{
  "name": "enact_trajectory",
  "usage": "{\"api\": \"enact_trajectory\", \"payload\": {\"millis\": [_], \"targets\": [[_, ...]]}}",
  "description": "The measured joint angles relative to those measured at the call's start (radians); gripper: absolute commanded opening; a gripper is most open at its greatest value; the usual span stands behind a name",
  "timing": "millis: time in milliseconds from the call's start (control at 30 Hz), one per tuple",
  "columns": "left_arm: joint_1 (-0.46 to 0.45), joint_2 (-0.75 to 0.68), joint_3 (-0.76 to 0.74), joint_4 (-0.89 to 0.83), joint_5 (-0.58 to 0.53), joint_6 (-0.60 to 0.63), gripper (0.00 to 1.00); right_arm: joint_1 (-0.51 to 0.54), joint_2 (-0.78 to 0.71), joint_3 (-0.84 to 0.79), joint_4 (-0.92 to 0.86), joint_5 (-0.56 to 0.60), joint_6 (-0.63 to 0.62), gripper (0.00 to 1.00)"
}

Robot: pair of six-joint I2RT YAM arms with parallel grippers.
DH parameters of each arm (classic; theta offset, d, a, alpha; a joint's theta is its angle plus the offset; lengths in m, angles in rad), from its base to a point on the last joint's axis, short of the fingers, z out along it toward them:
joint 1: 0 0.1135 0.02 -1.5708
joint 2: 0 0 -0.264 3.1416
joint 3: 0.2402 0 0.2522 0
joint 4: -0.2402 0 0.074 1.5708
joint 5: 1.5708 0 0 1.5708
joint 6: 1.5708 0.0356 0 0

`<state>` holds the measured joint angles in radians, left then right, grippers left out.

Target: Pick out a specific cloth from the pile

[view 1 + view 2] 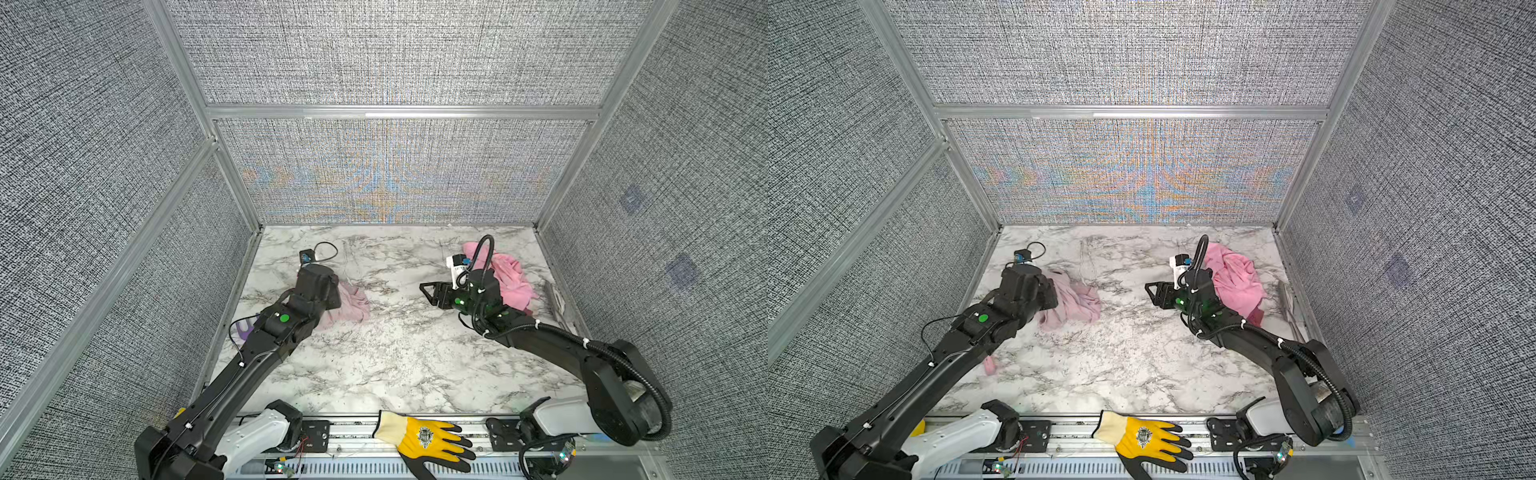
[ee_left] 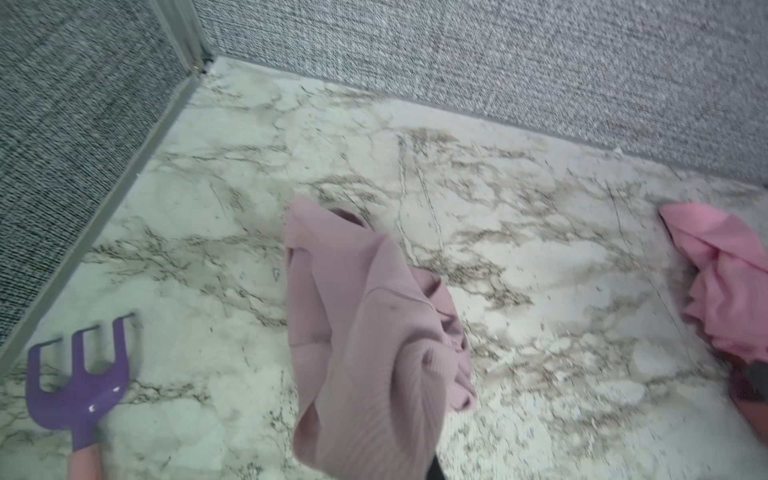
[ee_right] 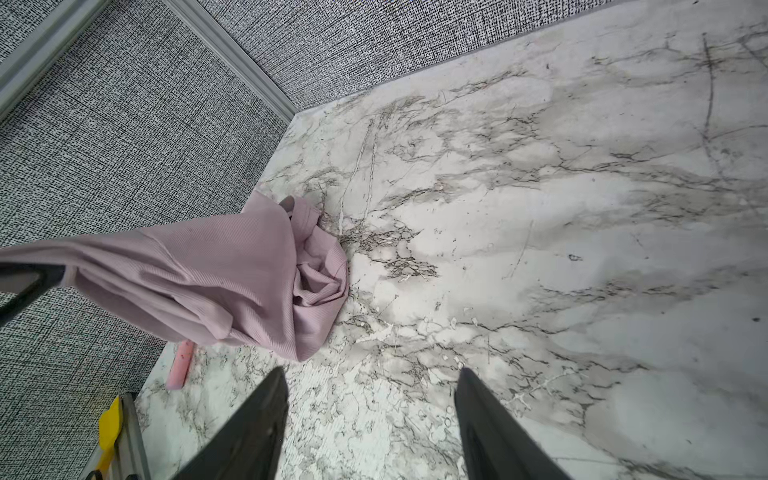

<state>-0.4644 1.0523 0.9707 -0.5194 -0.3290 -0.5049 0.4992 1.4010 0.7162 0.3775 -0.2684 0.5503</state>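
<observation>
Lying on marble table: purple toy rake nr left wall; yellow-black glove resting at front edge.

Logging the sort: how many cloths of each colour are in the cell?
Pale mauve cloth: 1
Bright pink cloth: 1
Dark rose-red cloth: 1, mostly hidden under the pink one
Total: 3
</observation>
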Motion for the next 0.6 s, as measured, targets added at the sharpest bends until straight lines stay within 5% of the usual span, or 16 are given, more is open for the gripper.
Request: {"api": "enact_trajectory", "payload": {"millis": [333,600], "targets": [[0.302,0.242,0.008,0.243,0.157,0.106,0.00,0.000,0.063,0.056,-0.010,-0.001,-0.005,0.66],[0.412,0.525,0.056,0.411,0.273,0.100,0.00,-0.001,0.139,0.115,-0.039,-0.001,-0.016,0.66]]}}
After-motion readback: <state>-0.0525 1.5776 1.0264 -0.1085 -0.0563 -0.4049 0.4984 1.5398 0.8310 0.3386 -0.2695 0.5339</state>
